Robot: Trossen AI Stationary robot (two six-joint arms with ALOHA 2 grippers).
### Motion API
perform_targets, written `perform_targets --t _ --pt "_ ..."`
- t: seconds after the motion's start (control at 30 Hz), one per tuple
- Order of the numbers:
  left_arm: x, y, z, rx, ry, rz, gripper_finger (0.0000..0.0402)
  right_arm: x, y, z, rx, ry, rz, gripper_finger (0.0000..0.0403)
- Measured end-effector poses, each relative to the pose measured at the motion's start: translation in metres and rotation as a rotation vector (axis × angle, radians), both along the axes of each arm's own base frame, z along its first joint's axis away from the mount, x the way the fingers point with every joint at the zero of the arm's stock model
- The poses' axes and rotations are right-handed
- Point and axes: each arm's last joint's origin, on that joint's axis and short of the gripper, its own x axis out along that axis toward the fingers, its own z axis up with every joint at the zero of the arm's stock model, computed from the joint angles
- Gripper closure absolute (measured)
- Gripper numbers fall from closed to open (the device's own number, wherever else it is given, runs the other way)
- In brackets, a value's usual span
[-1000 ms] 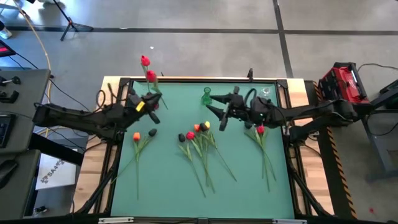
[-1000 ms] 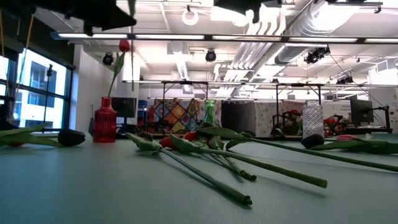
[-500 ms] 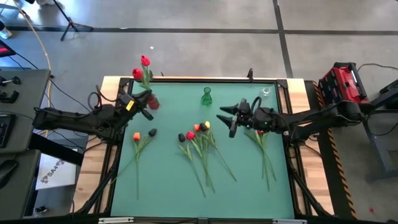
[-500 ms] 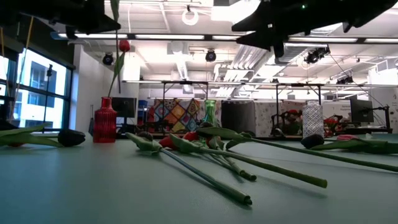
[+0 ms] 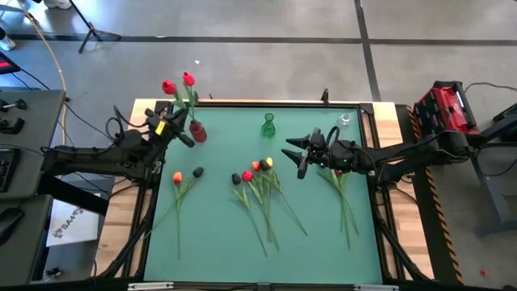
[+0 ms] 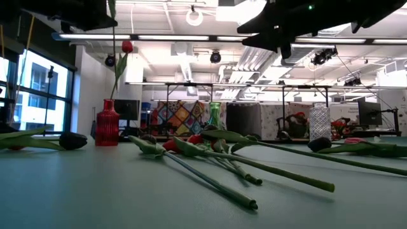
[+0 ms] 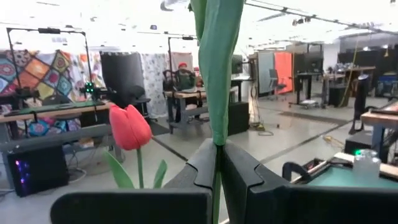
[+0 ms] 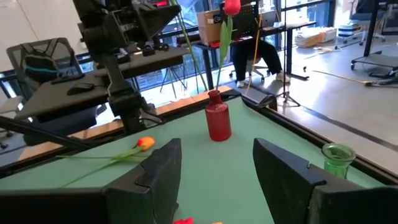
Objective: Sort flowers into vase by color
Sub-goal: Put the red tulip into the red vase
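so the high cam is hanging straight above, looking down on the whole green surface (image 5: 323, 242). the low one is sitting right at surface level, peering across it into the room behind. left wrist cam is looking out very close past its own gripper (image 7: 219, 163). right wrist cam is facing across toward the red vase (image 8: 218, 123), which the high and low views are catching too.

Left gripper (image 5: 179, 128) clamped (right gripper (image 5: 303, 151) agape).
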Motion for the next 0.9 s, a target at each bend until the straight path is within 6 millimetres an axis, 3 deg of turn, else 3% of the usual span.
perform_targets --t 0.33,0.9 --pt "-0.002 0.0 -0.005 -0.035 0.024 0.006 0.0401 0.0 0.0 -0.002 -0.012 0.027 0.0 0.0214" --pt "-0.025 0.0 -0.002 -0.045 -0.002 0.08 0.0401 0.0 0.001 -0.004 -0.005 0.046 0.001 0.0215"
